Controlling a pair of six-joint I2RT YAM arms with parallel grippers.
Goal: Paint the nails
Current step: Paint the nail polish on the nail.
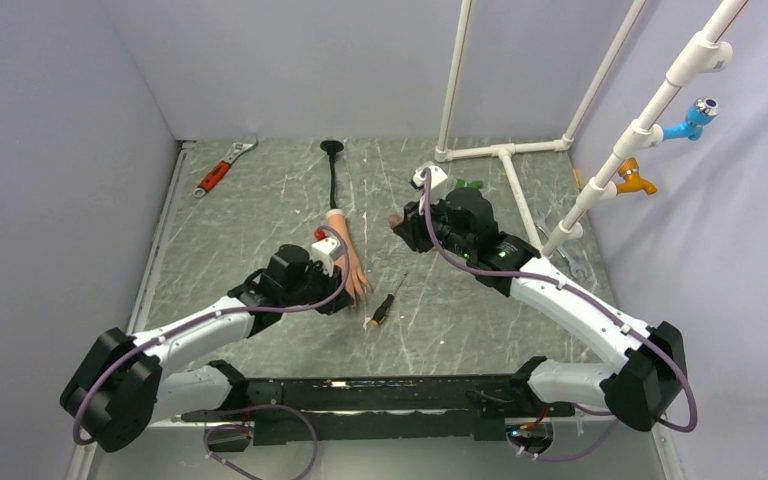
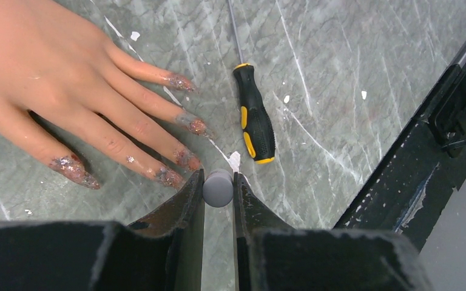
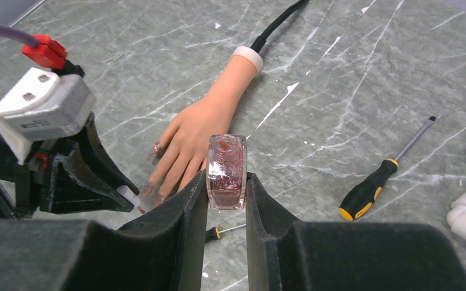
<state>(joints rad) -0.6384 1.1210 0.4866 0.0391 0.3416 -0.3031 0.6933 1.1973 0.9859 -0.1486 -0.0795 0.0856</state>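
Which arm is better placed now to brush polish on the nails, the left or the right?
Left. The left fingers grip the grey brush cap right beside the nails of the mannequin hand. The right fingers hold the open polish bottle, farther from the hand.

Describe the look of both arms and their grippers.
Both the left arm and right arm have white link shells between bulky black joints, with a purple cable looping along each. The left gripper and right gripper are matte black and wedge-shaped. A white box with a red plug sits on the left wrist.
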